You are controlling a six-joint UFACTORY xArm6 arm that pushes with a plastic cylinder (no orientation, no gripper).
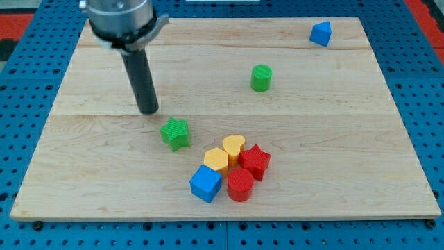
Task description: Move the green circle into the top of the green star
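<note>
The green circle [261, 78] stands on the wooden board right of centre, towards the view's top. The green star [175, 133] lies near the board's middle, down and to the left of the circle, well apart from it. My tip [148, 110] rests on the board just up and left of the green star, a short gap away, and far left of the green circle.
A cluster sits below and right of the star: yellow heart [234, 146], yellow hexagon [216, 160], red star [255, 161], red circle [240, 185], blue cube [205, 183]. A blue triangle [320, 33] lies at the top right. The wooden board [83, 104] ends in blue pegboard.
</note>
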